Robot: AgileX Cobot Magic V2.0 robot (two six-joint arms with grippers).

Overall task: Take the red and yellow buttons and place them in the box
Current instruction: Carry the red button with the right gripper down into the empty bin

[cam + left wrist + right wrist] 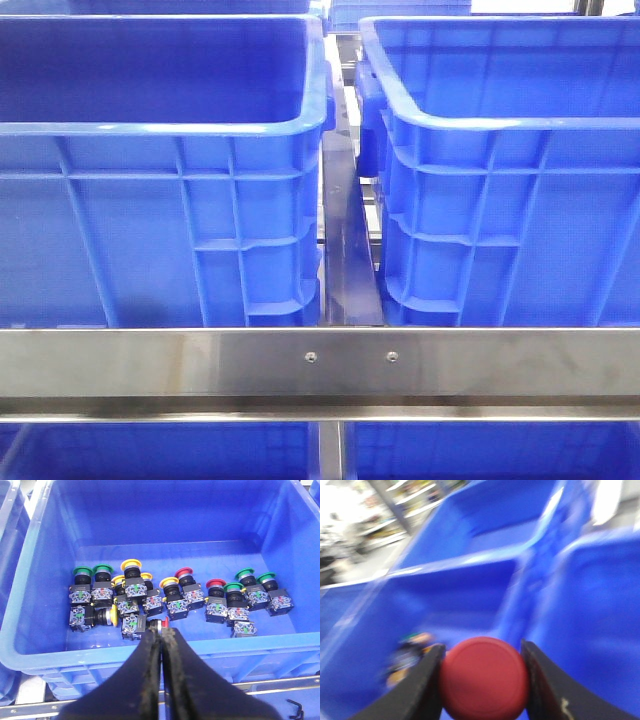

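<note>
Red button (484, 678) sits clamped between the fingers of my right hand (481, 680), domed cap facing the camera, above blurred blue crates. I judge this the carry step: I want it well over the box (470, 605) interior before releasing, low enough not to bounce. My left hand (161, 630) has its fingers pressed together, empty, hovering over a crate (30, 605) with more buttons (131, 565), red, yellow and green-capped.

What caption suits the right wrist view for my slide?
Right claw grips a red button above blurred blue crates.
</note>
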